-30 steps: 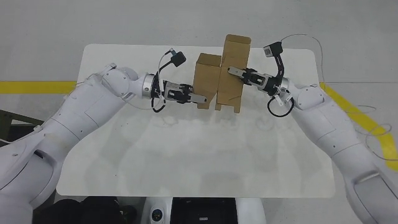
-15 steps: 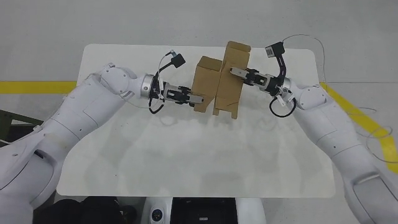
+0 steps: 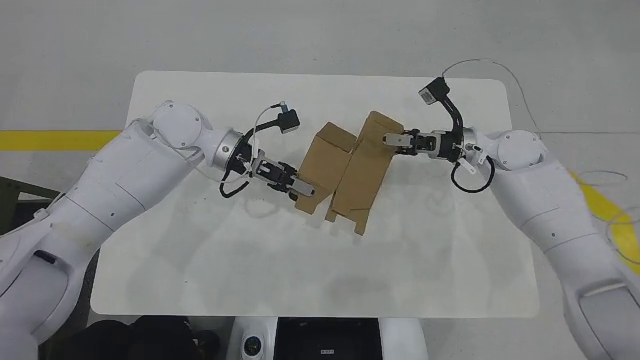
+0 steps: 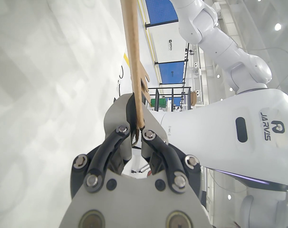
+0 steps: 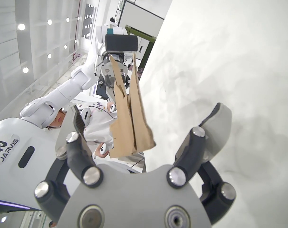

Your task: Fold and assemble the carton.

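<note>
The brown cardboard carton (image 3: 345, 170) is a partly folded blank, held tilted above the middle of the white table (image 3: 450, 260). My left gripper (image 3: 302, 190) is shut on its near left edge. In the left wrist view the carton (image 4: 134, 48) runs edge-on out of that shut gripper (image 4: 139, 125). My right gripper (image 3: 392, 140) is at the carton's far right corner. In the right wrist view this gripper (image 5: 146, 119) is open, with the corner of the carton (image 5: 127, 122) lying loose between its spread fingers (image 5: 217, 117). The left gripper (image 5: 113, 72) shows beyond, at the carton's other end.
A thin cable (image 3: 480, 60) loops over the table's back right corner. Yellow floor tape (image 3: 50, 140) runs past both sides of the table. Bare tabletop lies in front of the carton and towards both ends.
The carton has tipped from upright to a slant and swung towards the table's front. My left gripper went towards the front with it. My right gripper has drawn back to the right.
</note>
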Controlling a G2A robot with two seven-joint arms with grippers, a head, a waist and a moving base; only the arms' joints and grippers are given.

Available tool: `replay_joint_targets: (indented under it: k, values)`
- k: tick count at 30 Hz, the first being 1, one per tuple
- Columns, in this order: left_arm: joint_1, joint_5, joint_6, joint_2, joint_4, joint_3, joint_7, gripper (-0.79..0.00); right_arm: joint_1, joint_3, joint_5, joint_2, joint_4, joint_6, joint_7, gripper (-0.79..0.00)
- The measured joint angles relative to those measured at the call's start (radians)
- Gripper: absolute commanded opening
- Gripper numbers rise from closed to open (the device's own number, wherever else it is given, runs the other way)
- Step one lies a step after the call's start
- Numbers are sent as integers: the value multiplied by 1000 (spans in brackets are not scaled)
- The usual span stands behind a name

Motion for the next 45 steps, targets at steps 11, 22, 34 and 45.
replay_joint_targets:
  k: [11, 22, 34, 45]
  values:
    - [19, 17, 56, 28, -55, -11, -56, -785, -18, -19, -14, 9, -61, 93, 94, 0]
    - [20, 18, 64, 32, -49, -7, -63, -785, -20, -34, 0, 7, -68, 103, 103, -520]
    - [26, -4, 50, 36, -25, -19, -50, -785, -22, -48, 17, 5, -55, 95, 95, 0]
    - [26, -5, 43, 36, -19, -23, -43, -785, -17, -46, 4, 6, -47, 82, 82, 0]
